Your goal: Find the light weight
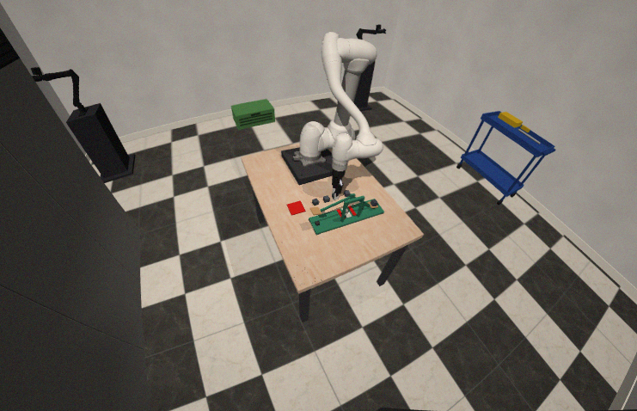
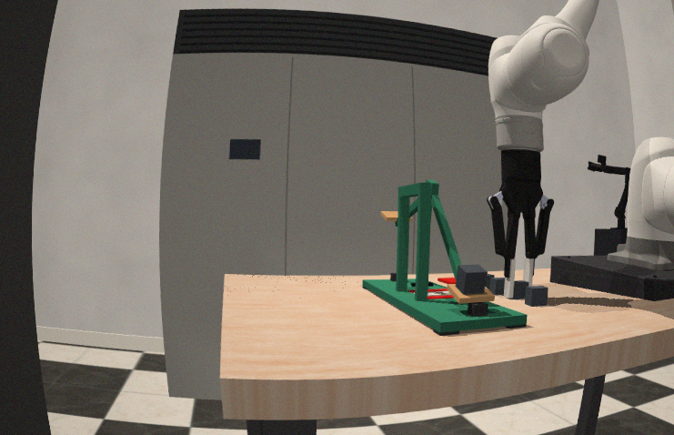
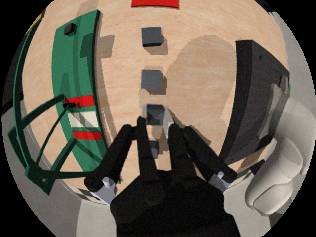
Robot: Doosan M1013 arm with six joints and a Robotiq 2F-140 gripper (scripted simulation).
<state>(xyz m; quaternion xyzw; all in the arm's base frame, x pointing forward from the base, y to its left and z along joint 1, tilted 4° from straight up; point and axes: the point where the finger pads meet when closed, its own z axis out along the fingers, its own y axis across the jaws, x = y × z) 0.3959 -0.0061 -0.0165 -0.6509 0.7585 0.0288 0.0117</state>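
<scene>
My gripper [image 1: 335, 197] [image 2: 519, 293] [image 3: 154, 112] points down, its fingertips shut around a dark grey weight [image 2: 519, 290] [image 3: 155, 115] in the row on the table. Two weights [image 1: 315, 201] [image 3: 152, 37] [image 1: 326, 199] [image 3: 151, 79] lie on the dish side, another weight [image 1: 346, 193] [image 2: 536, 296] [image 3: 154, 149] on the other side. The green balance [image 1: 328, 225] [image 2: 480, 321] [image 3: 62, 59] is tilted: one weight [image 1: 373, 202] [image 2: 471, 278] sits on its low pan; the raised pan [image 1: 315, 211] [image 2: 390, 215] is empty. The pointer appears over a red field. The red dish [image 1: 296, 207] [image 3: 155, 3] lies flat, bearing nothing.
The balance's uprights [image 2: 423, 240] and beam rise beside the row of weights. The arm's black base plate [image 1: 304, 173] [image 2: 598, 279] [image 3: 245, 89] stands on the other side. A blue cart [image 1: 493, 172] and green box [image 1: 254, 114] stand on the floor away from the table.
</scene>
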